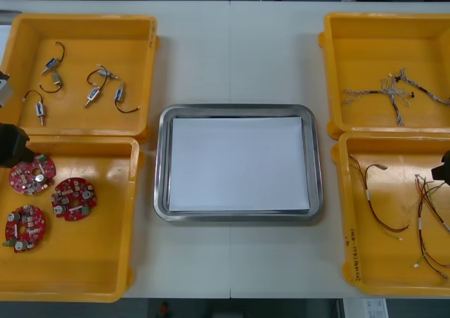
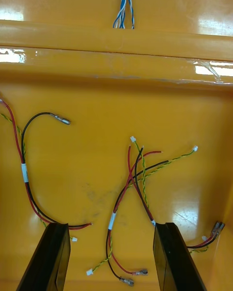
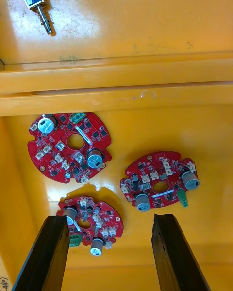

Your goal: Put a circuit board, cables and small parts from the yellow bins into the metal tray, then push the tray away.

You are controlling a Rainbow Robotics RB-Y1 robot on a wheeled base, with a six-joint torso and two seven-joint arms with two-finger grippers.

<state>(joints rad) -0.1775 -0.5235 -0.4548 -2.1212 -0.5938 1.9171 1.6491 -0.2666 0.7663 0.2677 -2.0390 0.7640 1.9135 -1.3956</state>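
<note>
Your left gripper (image 3: 110, 219) hangs spread over three circuit boards (image 1: 74, 198) in the near-left bin (image 1: 91, 255), likely lining up a pick. Small metal parts (image 1: 91, 96) fill the far-left bin (image 1: 84, 19). The metal tray (image 1: 160, 163) holds nothing yet. Far right lie blue and white cables (image 1: 390, 93). Your right gripper (image 2: 111, 228), also spread, hovers over red and yellow cables (image 2: 130, 179), near right.

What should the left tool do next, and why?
Probably lower the left tool onto the circuit board lying partly between its open fingers, centring on it. The metal tray holds nothing yet, and that board lies close to the other two. The right tool hangs open over the red and yellow cables.
</note>
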